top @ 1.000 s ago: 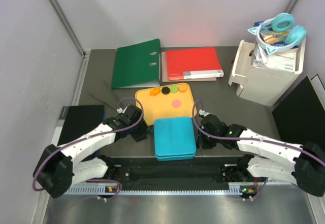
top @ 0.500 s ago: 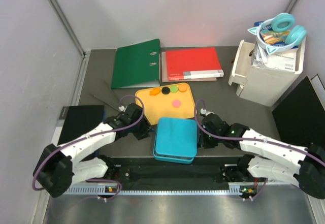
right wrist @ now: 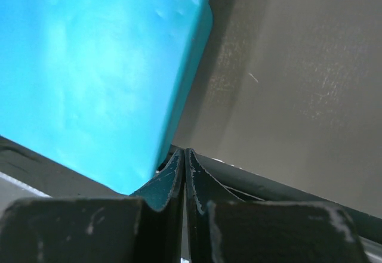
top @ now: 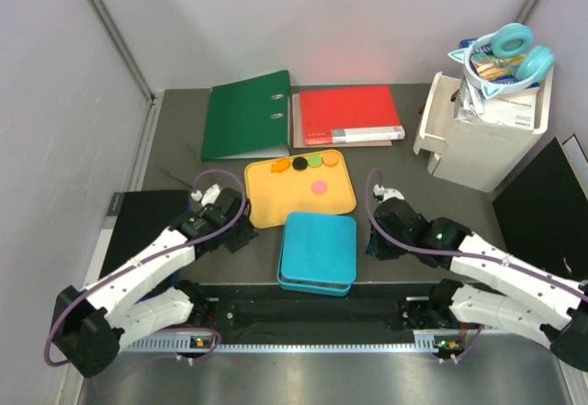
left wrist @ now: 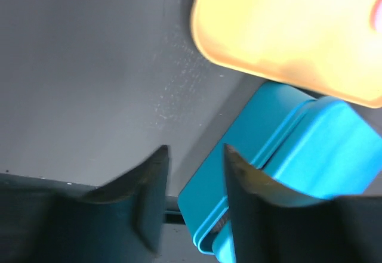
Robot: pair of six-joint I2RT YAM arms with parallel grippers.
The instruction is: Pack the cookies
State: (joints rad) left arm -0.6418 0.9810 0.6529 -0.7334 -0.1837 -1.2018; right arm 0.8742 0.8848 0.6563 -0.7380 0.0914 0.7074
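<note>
My left gripper (left wrist: 196, 151) is released, fingers parted with nothing between them, just left of the blue tin (top: 318, 251). My right gripper (right wrist: 184, 153) is clenched on nothing, fingers pressed flat together, just beside the tin's right edge (can't tell if it touches). The cookies (top: 303, 163) lie on the yellow tray (top: 266, 198) just beyond the tin: orange, black, green and orange in a row at the far rim, a pink one (top: 319, 185) nearer the middle. The tin's lid is on, slightly offset.
</note>
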